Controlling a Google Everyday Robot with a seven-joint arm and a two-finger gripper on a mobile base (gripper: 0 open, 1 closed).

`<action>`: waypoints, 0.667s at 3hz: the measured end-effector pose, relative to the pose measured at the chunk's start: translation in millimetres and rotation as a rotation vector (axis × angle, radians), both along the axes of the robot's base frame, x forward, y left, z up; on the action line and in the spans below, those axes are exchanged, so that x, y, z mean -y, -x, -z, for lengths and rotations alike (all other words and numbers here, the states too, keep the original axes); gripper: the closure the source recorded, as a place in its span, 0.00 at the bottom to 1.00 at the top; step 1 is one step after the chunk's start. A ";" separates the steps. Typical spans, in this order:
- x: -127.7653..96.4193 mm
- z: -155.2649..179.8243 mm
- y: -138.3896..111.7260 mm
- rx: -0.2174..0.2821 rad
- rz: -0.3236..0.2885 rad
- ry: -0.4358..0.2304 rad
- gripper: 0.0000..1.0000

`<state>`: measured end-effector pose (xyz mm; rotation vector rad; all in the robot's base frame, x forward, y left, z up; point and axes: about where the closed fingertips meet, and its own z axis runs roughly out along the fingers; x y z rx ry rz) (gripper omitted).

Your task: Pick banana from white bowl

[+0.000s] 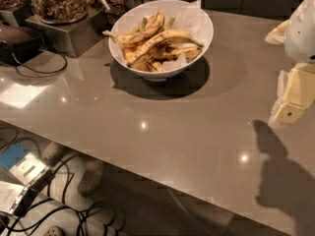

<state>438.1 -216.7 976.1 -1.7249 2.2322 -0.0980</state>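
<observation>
The white bowl (pixel 199 56) is set on the grey countertop (pixel 147 141), toward its far side, and is lined with white paper; the banana (pixel 165 37) is laid across the heap of fruit inside it, its dark stem end turned to the right rim, with shorter spotted bananas (pixel 147 27) seen behind it; the gripper (pixel 288 113) is held above the counter at the right edge of the view, well apart from the bowl and lower in the view; nothing is held in it, and it is spread open; its shadow (pixel 280 181) is cast on the counter below it; glass jars of nuts (pixel 59 1) are ranged left of the bowl on a metal stand (pixel 66 36); cables (pixel 74 215) are strewn on the floor beneath.
</observation>
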 end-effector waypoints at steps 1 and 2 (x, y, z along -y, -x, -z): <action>0.0 0.0 0.0 0.000 0.000 0.000 0.00; -10.8 -6.1 -17.7 -0.001 -0.006 -0.008 0.00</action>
